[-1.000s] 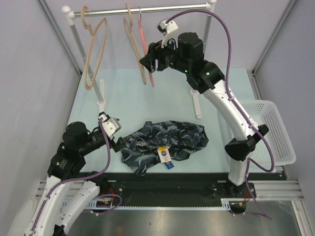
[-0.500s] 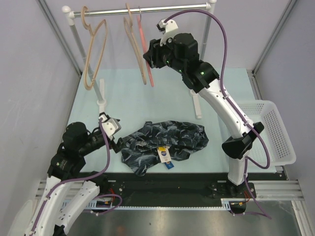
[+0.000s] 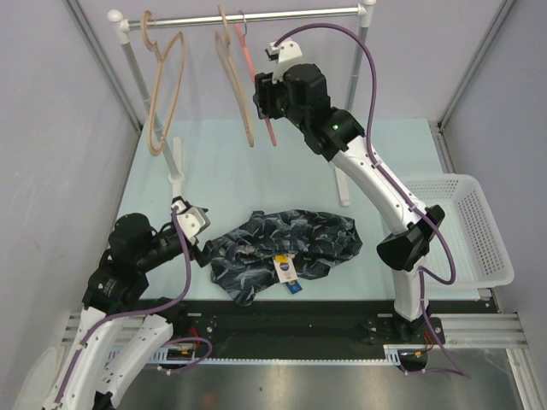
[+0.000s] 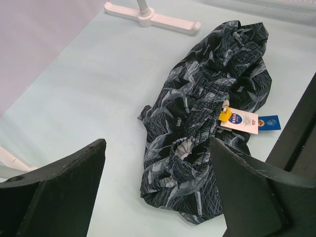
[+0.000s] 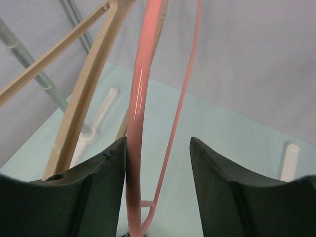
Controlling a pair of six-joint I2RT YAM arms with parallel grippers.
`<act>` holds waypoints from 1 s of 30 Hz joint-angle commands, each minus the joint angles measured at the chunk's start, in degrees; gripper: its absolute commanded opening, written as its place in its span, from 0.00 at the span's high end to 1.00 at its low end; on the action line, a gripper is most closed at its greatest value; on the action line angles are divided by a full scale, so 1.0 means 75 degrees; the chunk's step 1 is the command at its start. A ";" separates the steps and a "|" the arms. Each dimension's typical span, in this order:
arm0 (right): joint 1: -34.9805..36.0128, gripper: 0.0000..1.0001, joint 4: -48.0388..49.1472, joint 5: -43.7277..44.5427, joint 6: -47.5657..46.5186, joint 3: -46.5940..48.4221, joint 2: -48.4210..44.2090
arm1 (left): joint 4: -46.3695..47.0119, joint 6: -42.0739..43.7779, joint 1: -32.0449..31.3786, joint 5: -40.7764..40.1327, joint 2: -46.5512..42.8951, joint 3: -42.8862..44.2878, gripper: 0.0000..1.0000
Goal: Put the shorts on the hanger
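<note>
Shorts: we see the dark navy fabric shorts with a pale leaf print and a paper tag [image 3: 286,252] [image 4: 207,118] lying crumpled on the pale green table [image 3: 222,171], lower centre of the top view. They are not on any hanger yet.
Hanger: the thin pink-red hanger with a silver hook [image 3: 248,58] [image 5: 139,98] hangs from the silver rail [image 3: 299,14] at upper centre, just beside a tan wooden hanger [image 3: 239,94]. We judge it must come off the rail first.
Right gripper [image 3: 267,94] [image 5: 157,148]: raised to the hanger, with its fingers apart and straddling the thick pink arm. The arm runs close along one finger and is not clamped. We read this as lining up a grasp.
Left gripper [image 3: 203,248] [image 4: 157,145]: well above the table, left of centre in the top view, just beside the shorts. Its fingers are wide apart with nothing between them, and we judge it is placed ready for the fabric.
Surroundings: another tan wooden hanger [image 3: 162,85] at upper left and a white plastic basket [image 3: 479,231] at the right edge.
</note>
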 commanded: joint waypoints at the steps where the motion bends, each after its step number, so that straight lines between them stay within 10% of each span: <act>1: 0.0078 0.43 0.0418 0.0799 -0.0365 0.0079 -0.0094 | 0.0104 -0.0033 0.0069 0.0062 -0.0004 -0.0060 0.10; 12: 0.0054 1.00 0.0851 0.1022 -0.1172 0.0243 -0.0375 | 0.0163 -0.0021 0.0069 0.0062 0.0031 -0.0072 0.10; 30: 0.0207 1.00 0.1871 0.1280 -0.2170 -0.1759 -0.2423 | 0.0409 -0.0220 0.0069 0.0226 0.0558 -0.0002 0.08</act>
